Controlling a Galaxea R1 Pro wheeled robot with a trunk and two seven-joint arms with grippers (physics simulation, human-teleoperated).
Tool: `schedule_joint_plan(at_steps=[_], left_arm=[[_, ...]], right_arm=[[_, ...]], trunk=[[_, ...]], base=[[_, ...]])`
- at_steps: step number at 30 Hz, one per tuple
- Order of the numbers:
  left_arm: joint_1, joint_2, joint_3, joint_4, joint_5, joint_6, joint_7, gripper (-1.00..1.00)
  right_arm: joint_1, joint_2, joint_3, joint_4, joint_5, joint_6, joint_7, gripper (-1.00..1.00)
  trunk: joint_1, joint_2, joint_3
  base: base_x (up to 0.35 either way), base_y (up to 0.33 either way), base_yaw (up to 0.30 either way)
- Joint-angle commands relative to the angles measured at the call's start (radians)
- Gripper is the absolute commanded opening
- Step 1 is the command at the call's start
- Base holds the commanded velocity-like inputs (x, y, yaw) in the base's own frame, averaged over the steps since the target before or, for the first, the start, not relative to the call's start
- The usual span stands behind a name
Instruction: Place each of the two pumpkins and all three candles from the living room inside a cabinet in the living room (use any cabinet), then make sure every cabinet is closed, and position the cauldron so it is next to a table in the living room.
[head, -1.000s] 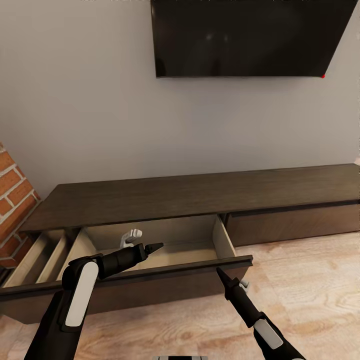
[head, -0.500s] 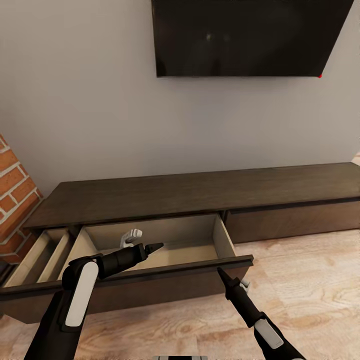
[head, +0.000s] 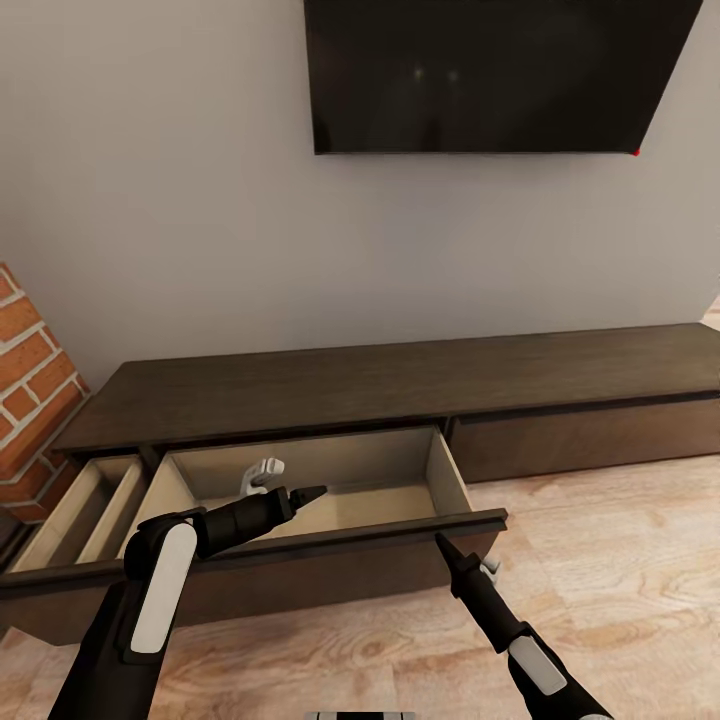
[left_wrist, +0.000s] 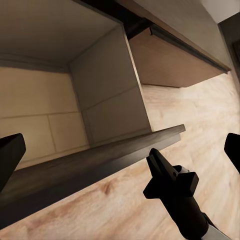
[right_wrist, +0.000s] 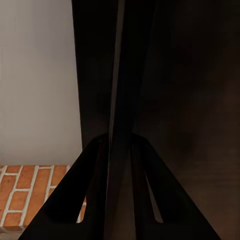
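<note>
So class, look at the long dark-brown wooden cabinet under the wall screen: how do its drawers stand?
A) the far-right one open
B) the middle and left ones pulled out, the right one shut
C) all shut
B: the dark-brown wooden cabinet has its middle drawer and left drawer pulled out, while the right drawer front sits flush.

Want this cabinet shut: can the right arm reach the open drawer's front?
Probably yes: the right gripper sits just in front of the drawer front, near its right end, with nothing between them.
</note>
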Motion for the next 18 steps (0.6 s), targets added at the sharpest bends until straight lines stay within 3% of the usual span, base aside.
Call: schedule_joint_plan(at_steps=[1, 18], left_arm=[[0.000, -0.001, 0.003, -0.001, -0.008, 0.005, -0.010, 1.00], [0.000, -0.001, 0.003, -0.001, -0.008, 0.005, -0.010, 1.00]], right_arm=[[0.004, 0.000, 0.007, -0.001, -0.014, 0.020, 0.021, -1.00], [0.004, 0.000, 0.008, -0.001, -0.014, 0.020, 0.022, -1.00]], trunk=[[0.000, 0.000, -0.001], [0.000, 0.000, -0.001]], base=[[-0.007, 0.000, 0.000], [-0.036, 0.000, 0.000]])
